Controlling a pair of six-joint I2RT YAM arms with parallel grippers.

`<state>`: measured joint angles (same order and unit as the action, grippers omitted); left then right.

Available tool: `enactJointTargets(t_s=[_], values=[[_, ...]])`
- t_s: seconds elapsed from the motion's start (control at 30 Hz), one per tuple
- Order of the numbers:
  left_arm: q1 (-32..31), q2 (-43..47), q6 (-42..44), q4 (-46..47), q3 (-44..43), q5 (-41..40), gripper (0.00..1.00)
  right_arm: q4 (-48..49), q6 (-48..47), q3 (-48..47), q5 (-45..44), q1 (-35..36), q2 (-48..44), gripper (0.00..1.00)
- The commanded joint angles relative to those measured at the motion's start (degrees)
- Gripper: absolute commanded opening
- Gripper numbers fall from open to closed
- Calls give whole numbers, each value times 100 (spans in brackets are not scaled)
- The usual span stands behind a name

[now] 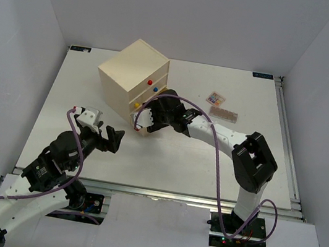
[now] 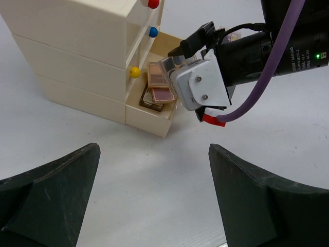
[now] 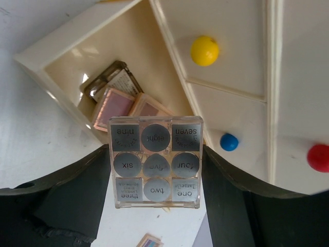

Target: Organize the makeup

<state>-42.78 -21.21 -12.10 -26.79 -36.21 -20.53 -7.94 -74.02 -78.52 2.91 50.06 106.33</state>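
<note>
My right gripper is shut on a clear square silver palette with nine numbered pans and holds it above the open bottom drawer of the cream drawer chest. In that drawer lie a brown palette and pink palettes; they also show in the left wrist view. My right gripper sits at the chest's front. Two more palettes, one colourful and one long brown, lie on the table to the right. My left gripper is open and empty over bare table, near-left of the chest.
The chest has red, blue and yellow knobs; its upper drawers are shut. The right arm's purple cable loops over the table. White walls enclose the table on three sides.
</note>
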Motion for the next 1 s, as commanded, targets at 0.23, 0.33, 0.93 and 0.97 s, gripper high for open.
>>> enactJointTargets(t_s=[0.23,0.33,0.93,0.97], values=[[38,-7,-38,-41,-1,-51,98,777,-351,14,-255,178,172,50],[33,3,-38,-45,0,-47,98,918,-421,75,-270,198,195,56],[36,15,-47,-49,-9,-12,98,935,-429,147,-396,232,193,69],[42,21,-47,-55,-9,-12,98,935,-429,153,-396,232,187,70]])
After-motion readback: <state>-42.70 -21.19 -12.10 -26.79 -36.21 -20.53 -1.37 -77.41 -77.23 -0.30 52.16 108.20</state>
